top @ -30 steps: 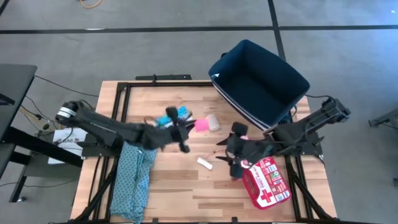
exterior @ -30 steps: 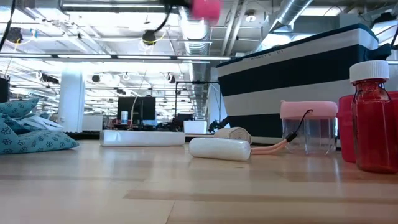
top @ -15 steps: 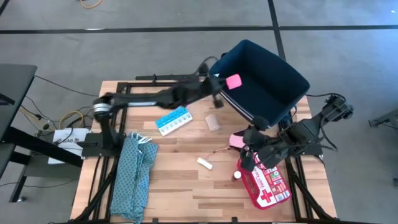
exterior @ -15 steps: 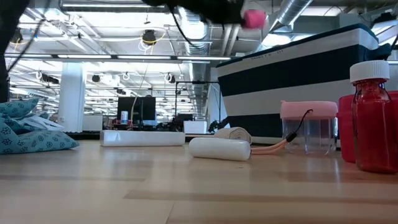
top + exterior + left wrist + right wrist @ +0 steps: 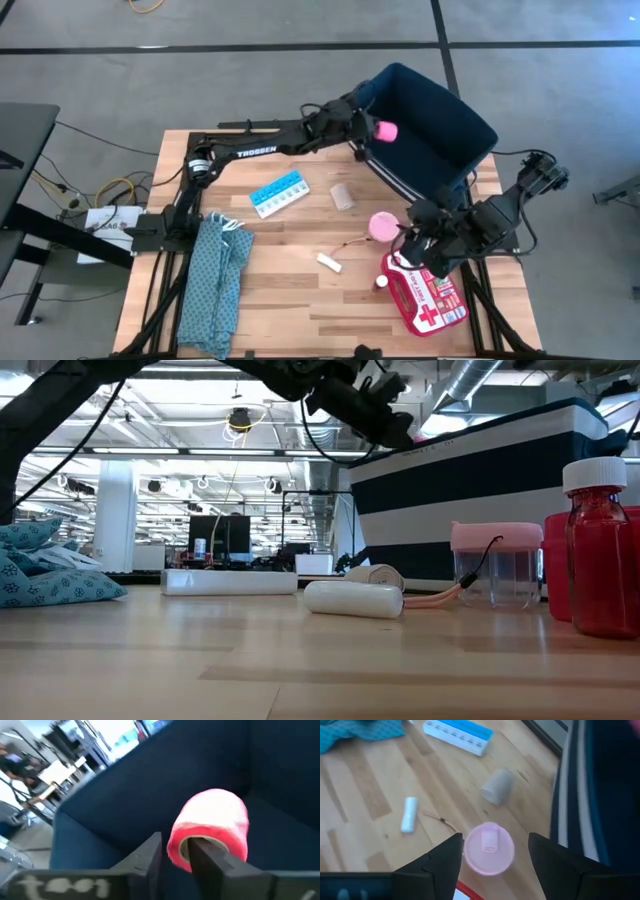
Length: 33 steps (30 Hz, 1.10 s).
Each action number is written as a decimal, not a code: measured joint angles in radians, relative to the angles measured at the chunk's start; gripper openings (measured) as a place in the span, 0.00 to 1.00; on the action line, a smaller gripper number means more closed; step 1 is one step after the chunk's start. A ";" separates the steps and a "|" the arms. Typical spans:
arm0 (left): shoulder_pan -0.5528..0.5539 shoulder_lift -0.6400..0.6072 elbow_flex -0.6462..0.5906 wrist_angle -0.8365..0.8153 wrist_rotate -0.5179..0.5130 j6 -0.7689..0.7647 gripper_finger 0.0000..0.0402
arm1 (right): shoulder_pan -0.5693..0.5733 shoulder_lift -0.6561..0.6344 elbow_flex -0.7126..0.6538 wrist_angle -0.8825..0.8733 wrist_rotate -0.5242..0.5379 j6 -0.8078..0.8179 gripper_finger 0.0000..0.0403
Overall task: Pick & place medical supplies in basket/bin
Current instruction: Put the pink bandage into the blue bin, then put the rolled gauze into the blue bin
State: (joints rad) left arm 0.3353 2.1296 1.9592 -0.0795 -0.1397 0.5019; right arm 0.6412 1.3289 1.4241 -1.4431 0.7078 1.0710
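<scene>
Over the bin (image 5: 430, 125), at one o'clock of the table, the left gripper (image 5: 372, 127) is letting go of the pink tape roll (image 5: 385, 131), core axis along the fingers, dark fabric directly beneath. Right gripper (image 5: 418, 238), jaws wide, hovers near four o'clock.

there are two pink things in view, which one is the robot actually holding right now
The pink tape roll, just being released by the left gripper over the navy bin. The other, a pink-lidded round container, sits free on the table beside the right gripper.
</scene>
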 joint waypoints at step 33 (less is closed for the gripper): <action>-0.143 -0.557 0.194 -0.640 -0.404 0.120 0.36 | -0.151 0.148 0.000 0.439 -0.209 -0.320 0.36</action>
State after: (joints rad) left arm 0.1925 1.5731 2.1529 -0.7192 -0.5438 0.6217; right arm 0.4906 1.4768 1.4239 -1.0040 0.4991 0.7506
